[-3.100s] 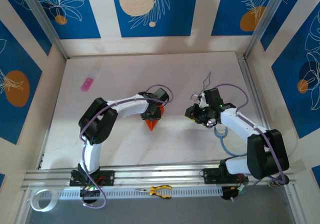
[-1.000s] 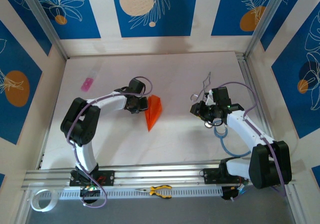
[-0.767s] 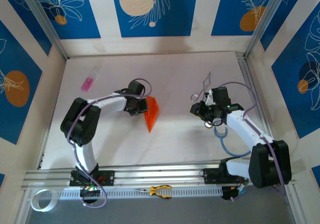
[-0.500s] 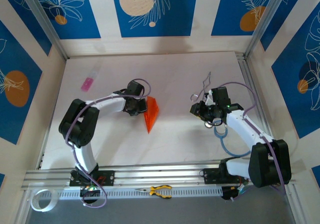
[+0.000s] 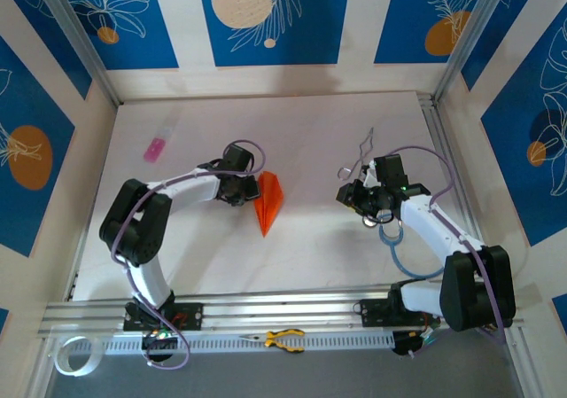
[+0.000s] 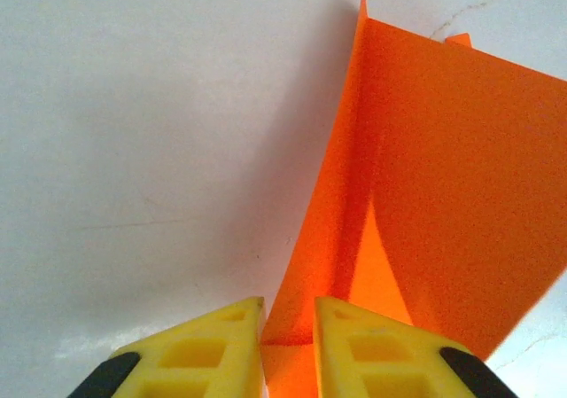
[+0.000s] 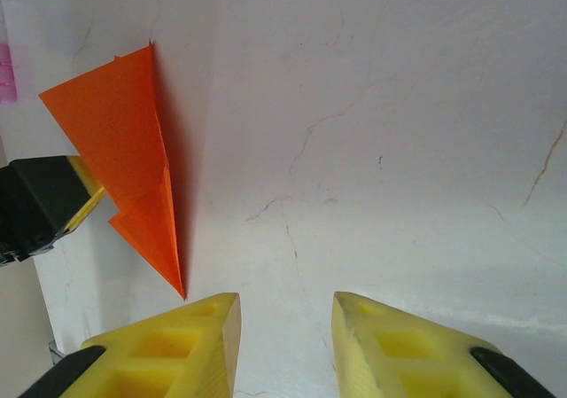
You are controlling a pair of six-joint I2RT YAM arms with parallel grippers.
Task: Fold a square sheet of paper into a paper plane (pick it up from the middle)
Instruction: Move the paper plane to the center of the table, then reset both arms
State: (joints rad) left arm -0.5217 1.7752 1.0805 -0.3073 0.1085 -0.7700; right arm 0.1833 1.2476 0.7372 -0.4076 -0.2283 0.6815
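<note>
The orange paper plane (image 5: 269, 199) lies on the white table, its point toward the near edge. In the left wrist view its raised fold (image 6: 425, 167) stands right in front of my left gripper (image 6: 290, 320). The yellow fingers stand a little apart, open, with the paper's edge in the narrow gap. From above, the left gripper (image 5: 247, 188) sits at the plane's left side. My right gripper (image 5: 347, 194) hovers to the right, open and empty (image 7: 285, 316). Its camera sees the plane (image 7: 124, 141) and the left gripper (image 7: 44, 205) beside it.
A small pink object (image 5: 155, 149) lies at the back left of the table. Yellow-handled pliers (image 5: 283, 337) rest on the rail at the near edge. A thin bent wire (image 5: 364, 143) sticks up behind the right arm.
The left jaws have closed slightly around the paper's edge. The plane has settled a little beside them. The right arm has stayed still.
</note>
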